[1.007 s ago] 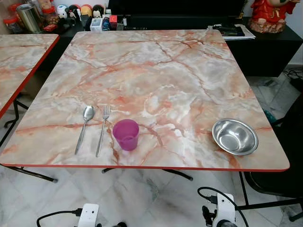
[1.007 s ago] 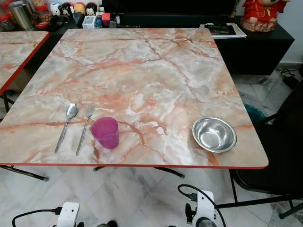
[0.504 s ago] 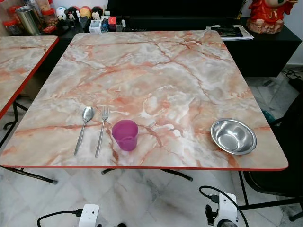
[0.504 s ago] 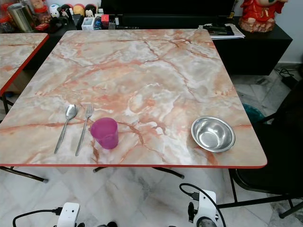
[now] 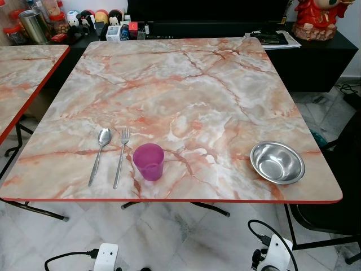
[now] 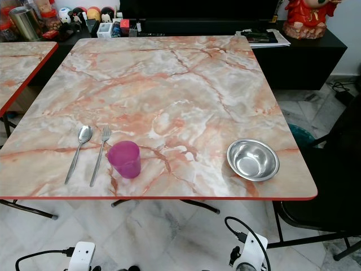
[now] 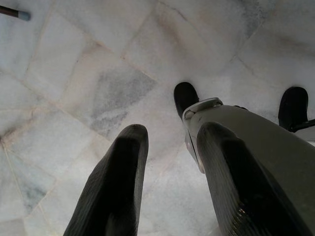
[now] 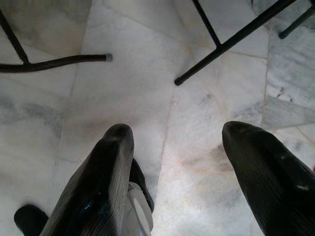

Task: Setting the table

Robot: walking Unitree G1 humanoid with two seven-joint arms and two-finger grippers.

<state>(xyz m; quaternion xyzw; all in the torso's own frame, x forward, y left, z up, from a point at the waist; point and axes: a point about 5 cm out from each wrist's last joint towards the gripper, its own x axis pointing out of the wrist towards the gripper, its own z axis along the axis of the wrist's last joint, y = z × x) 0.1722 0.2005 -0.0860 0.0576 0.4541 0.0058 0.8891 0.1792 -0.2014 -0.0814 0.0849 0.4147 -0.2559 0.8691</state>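
Left eye view: the table [image 5: 186, 79] carries four things along its near edge. Largest, the bowl [image 5: 277, 162] sits near the right corner, well apart from the rest; thin steel, light, stiff and probably slick, so best pinched across its rim. The cup [image 5: 149, 161], purple plastic, stands upright left of centre, light and easily tipped; grip its wall low. Just beside it lie the fork [image 5: 120, 156] and spoon [image 5: 98, 153], flat and thin, awkward to lift; take them mid-handle. Left gripper [image 7: 170, 162] and right gripper [image 8: 174, 167] hang over the floor, fingers spread, empty.
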